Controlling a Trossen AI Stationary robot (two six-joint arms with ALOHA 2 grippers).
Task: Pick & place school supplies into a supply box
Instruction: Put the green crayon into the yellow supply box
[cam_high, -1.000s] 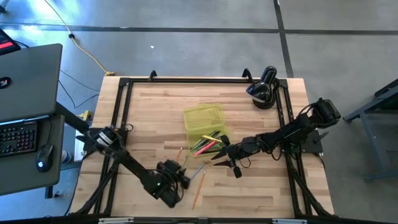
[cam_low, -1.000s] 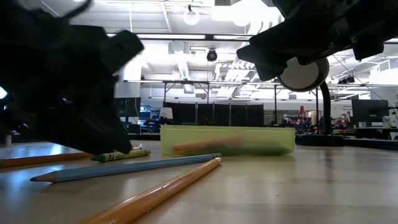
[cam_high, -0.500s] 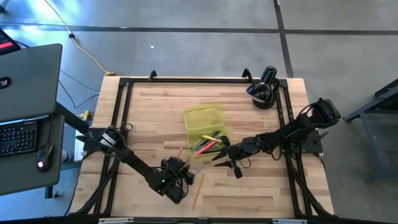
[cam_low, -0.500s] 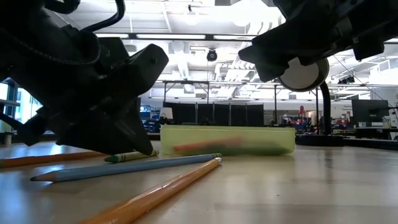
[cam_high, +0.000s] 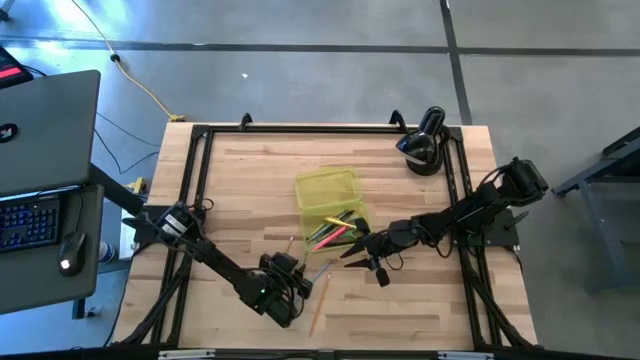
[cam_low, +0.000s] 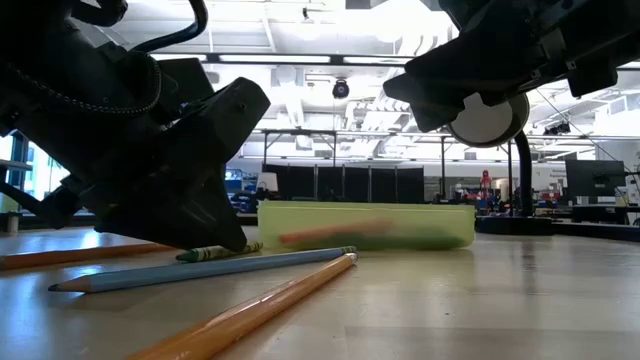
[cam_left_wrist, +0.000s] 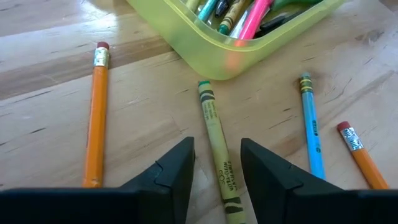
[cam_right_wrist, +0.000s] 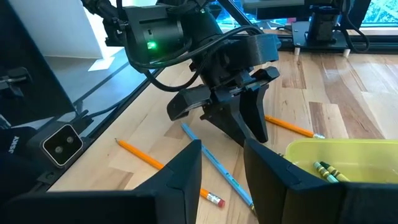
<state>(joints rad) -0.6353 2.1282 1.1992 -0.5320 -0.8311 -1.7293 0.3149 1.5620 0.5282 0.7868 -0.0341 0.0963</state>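
Two open pincers, left pincer (cam_left_wrist: 216, 165) straddling a green crayon (cam_left_wrist: 217, 146), right pincer (cam_right_wrist: 222, 163) hovering, share the wooden tabletop (cam_high: 400, 300) beneath bright ceiling lights (cam_low: 400, 15).

Grey concrete floor (cam_high: 300, 70) with dark seams around the pale wooden table (cam_high: 260, 170). Yellow cable (cam_high: 135, 80) trails across floor. Grey laptop (cam_high: 45, 130) on side desk. Bright ceiling strip lights (cam_low: 300, 58) overhead.

1. Even, bright light is cast from ceiling lamps (cam_low: 308, 27), blown out to white glare in the low view.
2. Against that glare, the arms are rendered as near-black silhouettes.
3. Soft, short shadows are thrown on the desk (cam_high: 250, 170).
4. The box (cam_low: 366, 226) and the hall behind it are seen blurred; the near pencil (cam_low: 250, 312) is softened too.
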